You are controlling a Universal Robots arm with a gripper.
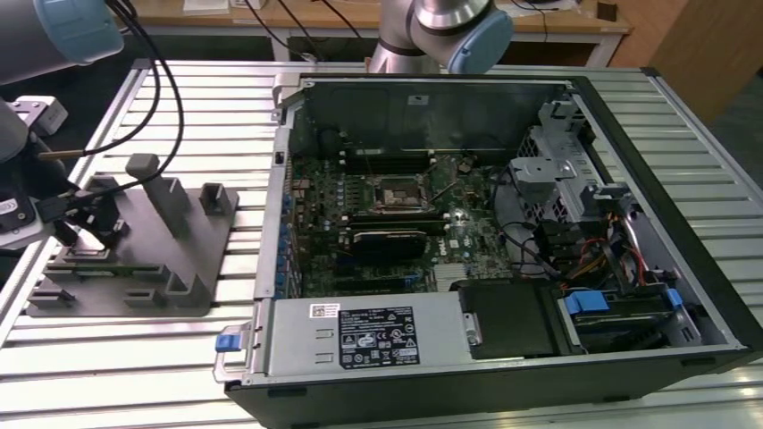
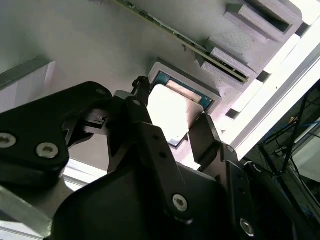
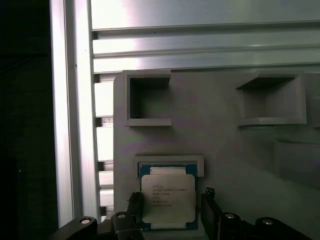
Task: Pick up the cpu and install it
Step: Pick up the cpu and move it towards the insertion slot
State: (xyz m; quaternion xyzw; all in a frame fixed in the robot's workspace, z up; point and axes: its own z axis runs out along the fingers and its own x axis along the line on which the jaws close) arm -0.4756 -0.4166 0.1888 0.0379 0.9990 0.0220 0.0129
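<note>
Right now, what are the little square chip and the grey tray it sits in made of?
The chip: a metal top, it seems, pale and shiny, glaring under the light. The tray: probably plastic, dull grey, with molded blocky pockets.

The cpu [image 3: 167, 195] lies in a recess of the tray [image 3: 225, 145], directly under the gripper [image 3: 171, 200], with one parted finger [image 3: 136, 202] on each side. Two pockets [image 3: 147, 97] sit just beyond it. The computer case [image 1: 430, 107] stands well apart, toward the exterior view's right, with the motherboard [image 1: 357, 214] inside.
</note>
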